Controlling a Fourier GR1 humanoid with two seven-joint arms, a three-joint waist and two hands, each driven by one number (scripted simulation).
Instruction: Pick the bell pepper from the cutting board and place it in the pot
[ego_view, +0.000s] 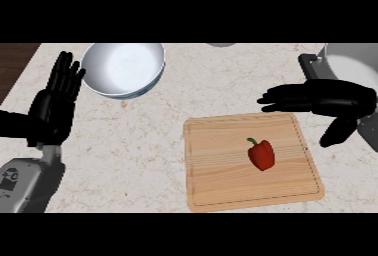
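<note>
Fingers (284, 97) of the right hand (339, 97) lie straight, holding nothing, at the frame's upper right; the left hand (52, 112) rests open, fingers up, at the left edge. Pale veined stone counter (133, 150), dark wood (15, 65) at the upper-left corner. Right of centre on the cutting board (221, 190) lies the bell pepper (262, 156): red, glossy, green-stemmed, long axis near vertical in frame, stem toward the top, tilted slightly left.

I had one view, from head, aimed steeply down at counter (148, 145). I sat close: cutting board (221, 185) filled lower right, bowl (122, 65) upper left, pot (354, 60) cropped by right edge. Left forearm (29, 180) showed at lower left corner.
</note>
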